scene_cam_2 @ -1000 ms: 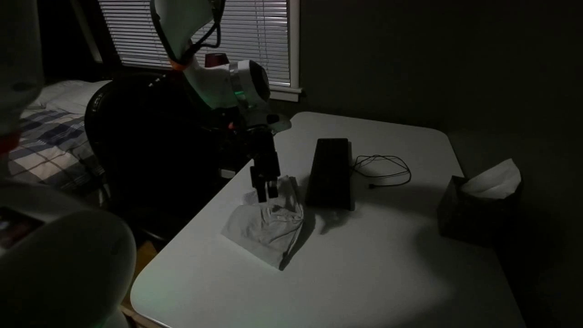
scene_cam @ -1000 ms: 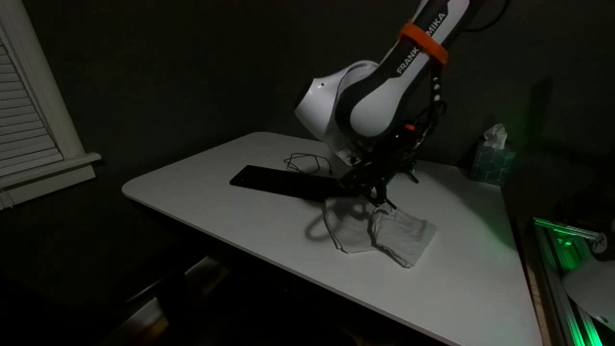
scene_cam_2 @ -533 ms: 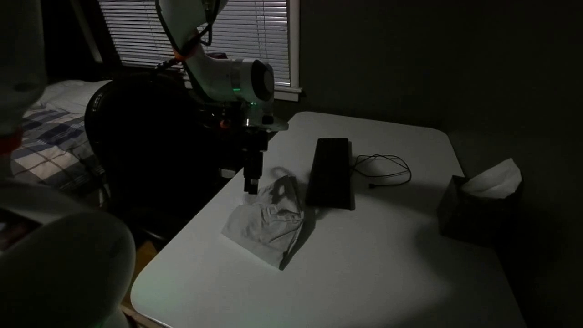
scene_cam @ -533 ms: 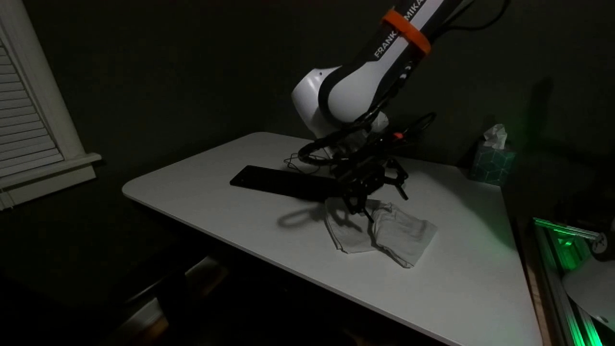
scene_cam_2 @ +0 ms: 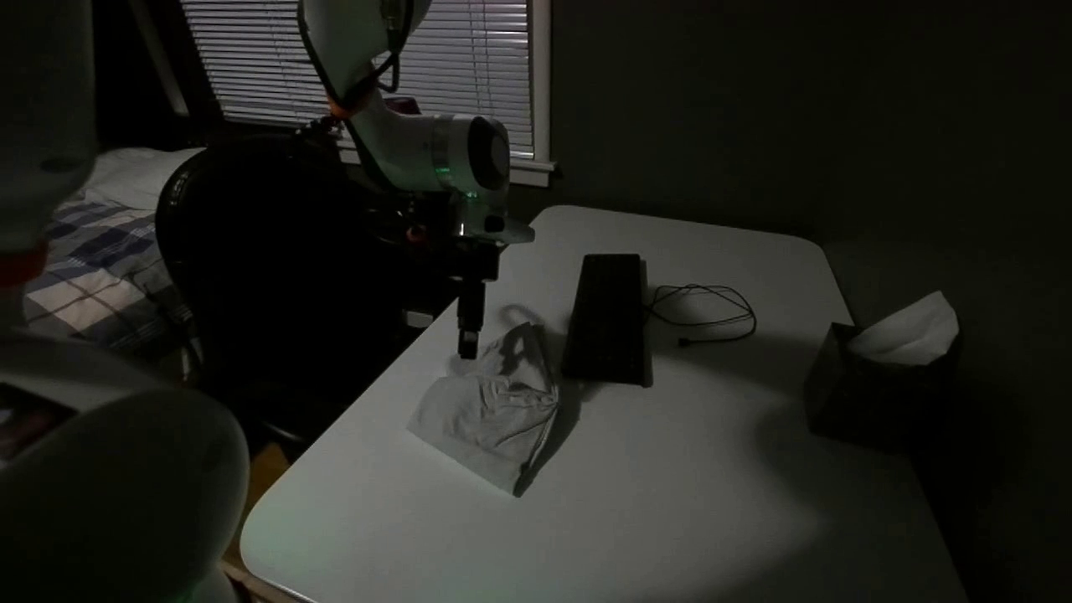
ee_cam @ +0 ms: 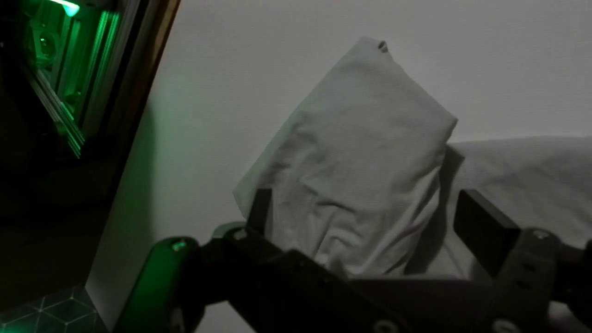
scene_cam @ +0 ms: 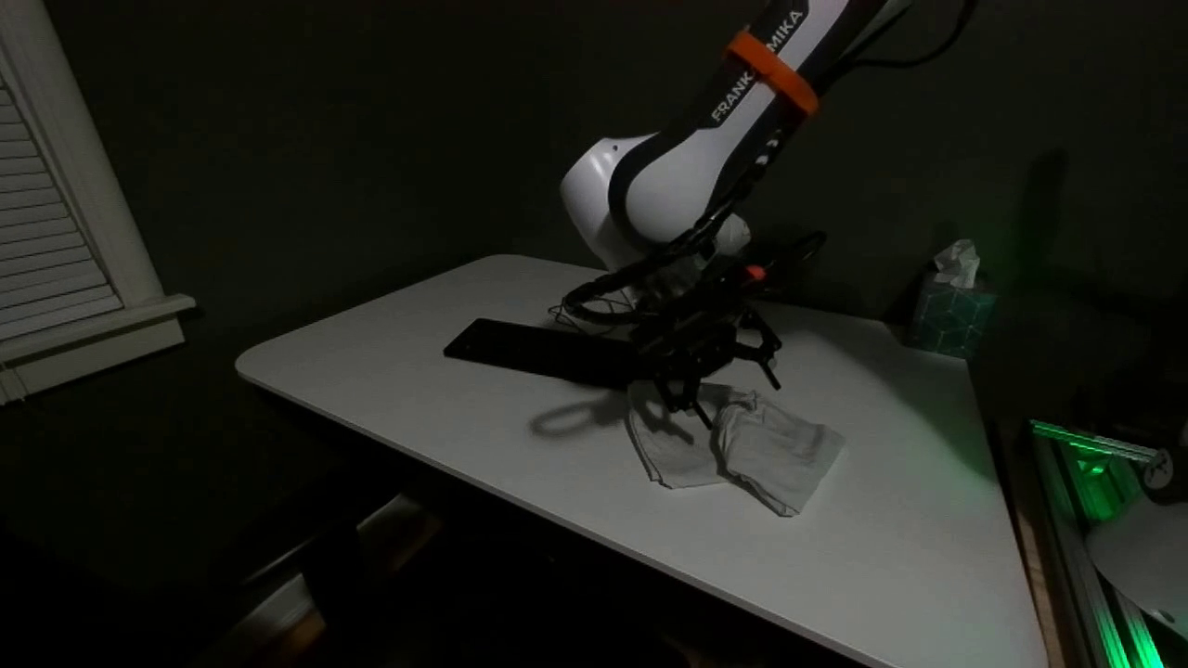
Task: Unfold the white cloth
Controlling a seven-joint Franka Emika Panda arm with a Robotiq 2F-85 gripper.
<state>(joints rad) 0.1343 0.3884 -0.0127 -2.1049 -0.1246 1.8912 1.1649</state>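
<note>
We see the gripper (ee_cam: 367, 206) low in the wrist view, its fingers spread well apart with nothing pinched between them. Over the past second the arm (scene_cam: 682, 195) has shifted left in an exterior view and the gripper has turned; in the wrist view one fingertip now overlaps the left edge of the folded panel of the white cloth (ee_cam: 370, 134), the other the flatter part at right. The tips seem to hang above the fabric, though we cannot be sure that neither touches. The cloth has kept its shape through that move: the creased panel fills the middle of the wrist view, and the flatter part runs out at the right edge. So we take this as repositioning, with the unfolding only partly done; next, we judge, the gripper must catch an edge of the upper panel alone, since a deep pinch could drag both layers together. Farther out, in an exterior view, the cloth lies right of and below centre on the white table (scene_cam: 464, 399), the long flat black bar (scene_cam: 538, 351) near its upper left, the tissue box (scene_cam: 953, 315) well apart at the right.
</note>
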